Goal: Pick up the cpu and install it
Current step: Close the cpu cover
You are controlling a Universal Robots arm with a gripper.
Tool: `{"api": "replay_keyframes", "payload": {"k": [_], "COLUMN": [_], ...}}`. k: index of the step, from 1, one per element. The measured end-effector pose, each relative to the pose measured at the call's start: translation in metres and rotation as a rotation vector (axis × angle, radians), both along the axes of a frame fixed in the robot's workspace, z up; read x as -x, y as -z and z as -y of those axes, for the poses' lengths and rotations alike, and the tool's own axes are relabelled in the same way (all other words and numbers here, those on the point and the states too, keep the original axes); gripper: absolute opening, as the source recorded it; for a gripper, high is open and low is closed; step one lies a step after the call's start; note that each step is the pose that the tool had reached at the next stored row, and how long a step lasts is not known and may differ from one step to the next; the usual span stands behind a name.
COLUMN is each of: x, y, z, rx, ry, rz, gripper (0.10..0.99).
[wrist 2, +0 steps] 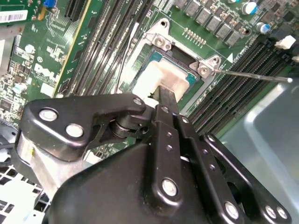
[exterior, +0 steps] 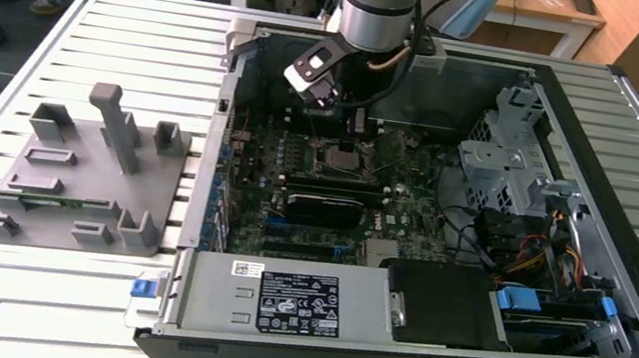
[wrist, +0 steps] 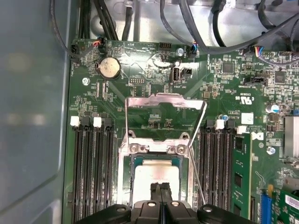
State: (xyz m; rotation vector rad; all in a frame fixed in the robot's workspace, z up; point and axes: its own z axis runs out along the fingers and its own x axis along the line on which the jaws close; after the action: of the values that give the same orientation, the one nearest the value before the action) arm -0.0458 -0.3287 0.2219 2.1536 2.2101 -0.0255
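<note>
Second wrist view showed the gripper (wrist 2: 167, 93) with fingers pressed together, holding nothing, tips at the cpu (wrist 2: 154, 77), which lay flat inside the socket (wrist 2: 161, 42). In the first wrist view the load plate (wrist: 166, 99) stood hinged back, probably to leave the seat unobstructed.

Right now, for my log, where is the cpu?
In the first wrist view, the silvery square cpu is inside the open metal socket frame, between the memory slots, under the gripper.
</note>
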Motion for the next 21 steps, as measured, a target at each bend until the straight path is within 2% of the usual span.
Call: {"api": "replay_keyframes", "payload": {"k": [8,10,14,16,19,21], "x": [0.0014,0.0017,0.0018,0.0019,0.0018,0.0019], "y": [-0.0205,-0.0209,-0.0209,-0.0211,-0.0252,-0.0291], "z": [-0.0001,0.0003,0.0087,0.0102,0.0103,0.0103], "rx": [0.000,0.000,-0.002,-0.003,-0.019,-0.024], "ry": [0.000,0.000,0.000,0.000,0.000,-0.001], "rz": [0.0003,0.0011,0.0013,0.0012,0.0013,0.0012], "gripper": [0.106,0.106,0.106,0.106,0.106,0.106]}}
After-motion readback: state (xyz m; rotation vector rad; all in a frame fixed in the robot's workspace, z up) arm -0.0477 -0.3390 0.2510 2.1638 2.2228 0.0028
